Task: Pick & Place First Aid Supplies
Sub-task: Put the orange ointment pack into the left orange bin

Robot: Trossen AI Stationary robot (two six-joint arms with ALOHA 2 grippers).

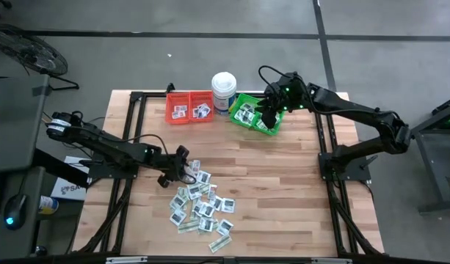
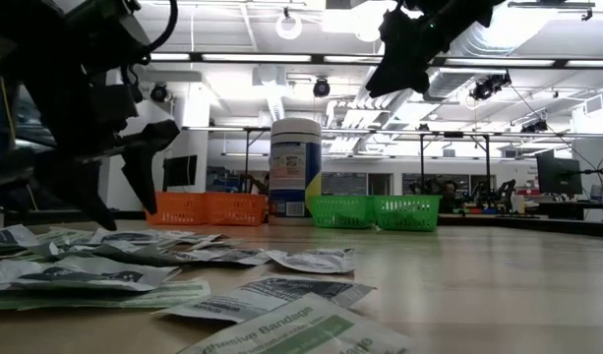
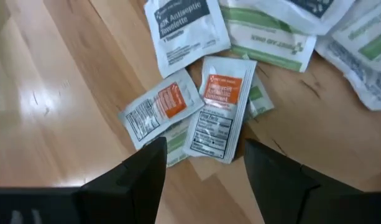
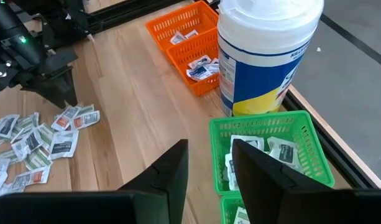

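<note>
Packets (image 3: 218, 109) under left gripper (image 3: 202, 168) (perhaps untouched)

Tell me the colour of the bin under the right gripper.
Green; the bin shows best in the right wrist view, below the right gripper.

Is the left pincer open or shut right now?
Open. The left pincer hovers with its fingers apart over an orange-labelled packet, holding nothing.
</note>
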